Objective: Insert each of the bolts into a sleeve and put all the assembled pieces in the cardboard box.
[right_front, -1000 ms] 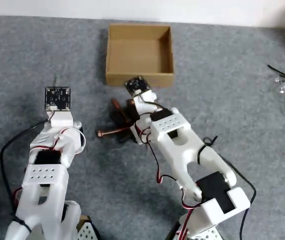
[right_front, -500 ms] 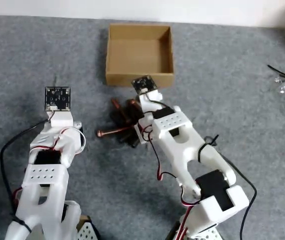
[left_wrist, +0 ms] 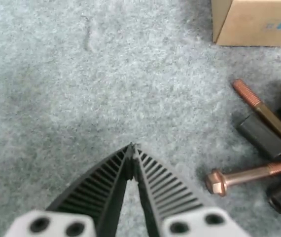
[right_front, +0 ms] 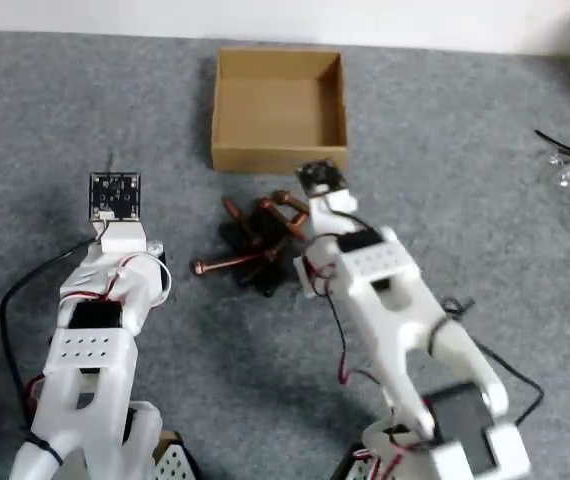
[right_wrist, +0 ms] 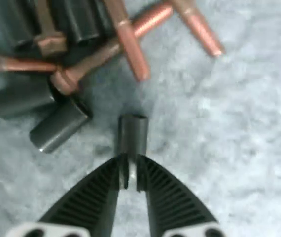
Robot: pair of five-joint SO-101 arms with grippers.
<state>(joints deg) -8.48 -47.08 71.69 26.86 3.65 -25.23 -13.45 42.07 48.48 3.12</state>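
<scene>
Holding the right gripper shut on nothing, a short black sleeve (right_wrist: 132, 132) lying beyond its tips, just beside the pile (right_front: 250, 245) of copper bolts (right_wrist: 130, 44) and more sleeves (right_wrist: 56, 126) in front of the box (right_front: 278, 158). Holding the left gripper (left_wrist: 132, 150) pressed together on nothing, over bare worktop (right_front: 465, 150), near the pile's outermost bolt (left_wrist: 244, 175) but apart from it.

Judging by looks: stiff, smooth and fairly light for the sleeve, so likely to swing or slip in an end pinch; better to grip across the middle of the barrel, bore left open. Heavier and rigid for the bolts, free to roll on the shank; best taken on the plain shank just under the flanged head, leaving the threaded tip clear for entry. Nothing fragile, though crossed and stacked, so expect a neighbour to shift on lifting any one.

For room: plenty of open worktop between the two arms and on the left arm's side of the pile for bringing bolt and sleeve together. Mind the box's front wall, close behind the pile and standing higher; lift over it before letting go. Box open at the top and bare inside. Keep clear of the wires (right_front: 565, 150) far to the right, well apart from the work.
</scene>
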